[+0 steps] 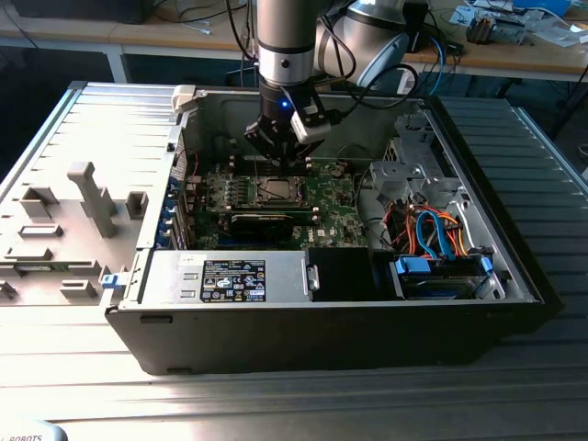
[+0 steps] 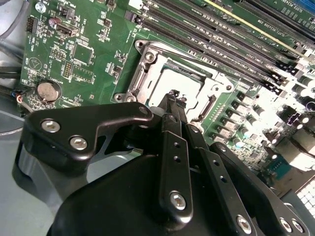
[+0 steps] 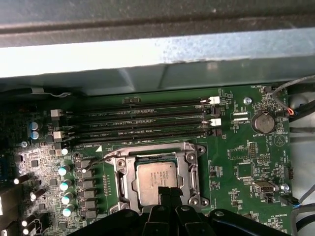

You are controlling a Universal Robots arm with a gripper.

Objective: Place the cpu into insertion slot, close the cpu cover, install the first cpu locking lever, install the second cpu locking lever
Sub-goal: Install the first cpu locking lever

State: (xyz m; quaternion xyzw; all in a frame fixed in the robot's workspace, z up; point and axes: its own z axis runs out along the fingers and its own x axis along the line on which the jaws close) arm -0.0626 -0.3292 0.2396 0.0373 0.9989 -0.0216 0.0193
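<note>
In the exterior view, the gripper (image 1: 280,154) hung inside the open computer case (image 1: 514,248), just above the green circuit board (image 1: 335,207). The insertion slot (image 1: 274,191) lay right below its fingertips, with the cpu cover (image 1: 260,191) lying flat over it as a silver frame. A long black card (image 1: 266,220) ran across the board on the nearer side of the slot, and a bundle of orange and blue cables (image 1: 432,230) sat well apart toward the exterior view's right. The case wall behind the arm stood near the slot, so the room on that side was narrow.

In the second wrist view, the gripper (image 2: 174,96) had its two black fingers pressed together into one narrow point, with nothing between them. That point stood over the edge of the cpu (image 2: 179,81), whose pale top showed through the cut-out of the cpu cover (image 2: 147,69). Long memory slots (image 2: 211,39) lay just beside the cover, and a coin battery (image 2: 47,90) sat well apart from it.

In the first wrist view, the cpu (image 3: 155,179) lay seated in the insertion slot (image 3: 123,189), framed by the cpu cover (image 3: 184,164). The gripper (image 3: 170,192) touched or hung just over the chip's near edge; I cannot tell which. Small capacitors (image 3: 64,184) stood near one side of the slot.
</note>
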